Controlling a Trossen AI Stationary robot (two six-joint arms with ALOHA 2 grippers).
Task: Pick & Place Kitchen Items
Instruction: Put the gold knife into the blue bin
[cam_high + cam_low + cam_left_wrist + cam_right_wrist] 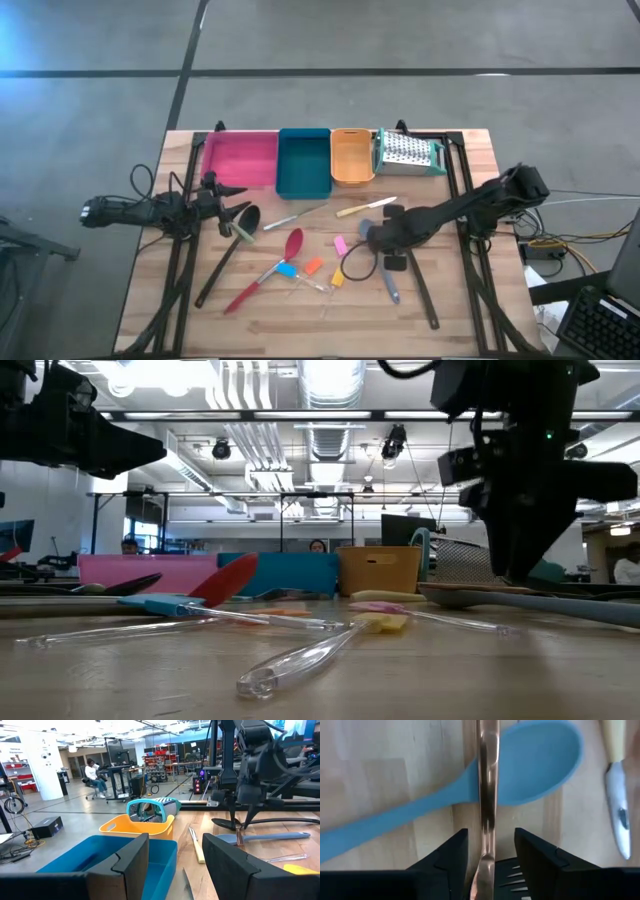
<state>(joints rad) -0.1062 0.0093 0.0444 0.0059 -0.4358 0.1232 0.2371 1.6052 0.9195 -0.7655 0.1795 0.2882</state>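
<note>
Long utensils lie on the wooden table: a black ladle [225, 250], a red spoon [272, 265], a grey-blue spoon [530, 765], a black slotted turner [410, 285] and two knives [300, 215] [365, 207]. Small pink [340, 245], orange [313, 267], blue [288, 270] and yellow [337, 280] pieces lie among them. My right gripper [375, 237] is open and points down over the grey-blue spoon. A thin copper handle [487, 795] runs between its fingers. My left gripper [237, 195] is open and empty, high above the table. My right gripper has the copper handle [486, 840] between its two open fingers, which come from above. A gap shows on each side of the handle. I cannot tell whether the fingers touch it farther back, where the gripper hides it.
Pink [240, 160], teal [303, 162] and orange [350, 157] trays stand in a row at the table's far edge, with a box grater [408, 152] to their right. A loop of my right arm's own black cable hangs beside my right gripper. People sit in the room beyond.
</note>
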